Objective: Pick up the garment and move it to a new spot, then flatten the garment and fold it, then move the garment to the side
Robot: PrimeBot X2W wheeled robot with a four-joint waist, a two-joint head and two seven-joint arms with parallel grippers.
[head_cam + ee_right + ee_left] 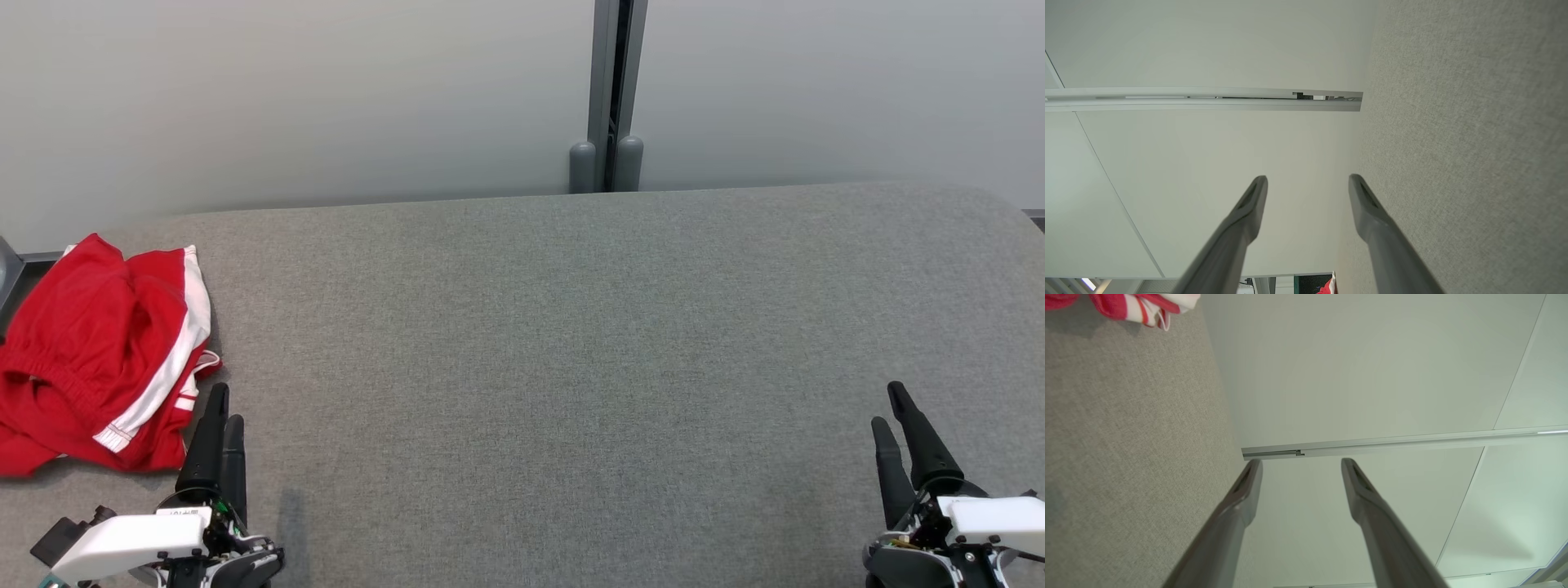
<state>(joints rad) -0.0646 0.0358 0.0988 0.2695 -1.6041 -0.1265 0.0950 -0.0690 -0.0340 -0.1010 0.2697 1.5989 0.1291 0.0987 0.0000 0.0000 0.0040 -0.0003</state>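
The garment (98, 359) is a crumpled heap of red cloth with white stripes, lying at the far left edge of the grey felt table (571, 351). A corner of the garment (1139, 306) shows at the top left of the left wrist view, and a red scrap of it (1327, 288) at the bottom of the right wrist view. My left gripper (226, 404) rests just right of the heap near the table's front, open and empty, fingers apart (1301, 461). Far off at the lower right, my right gripper (888, 406) is open with nothing between its fingers (1308, 177).
A pale wall stands behind the table, with a grey vertical post (608, 98) at its middle. The broad grey tabletop stretches between the two grippers. The table's back corners are rounded.
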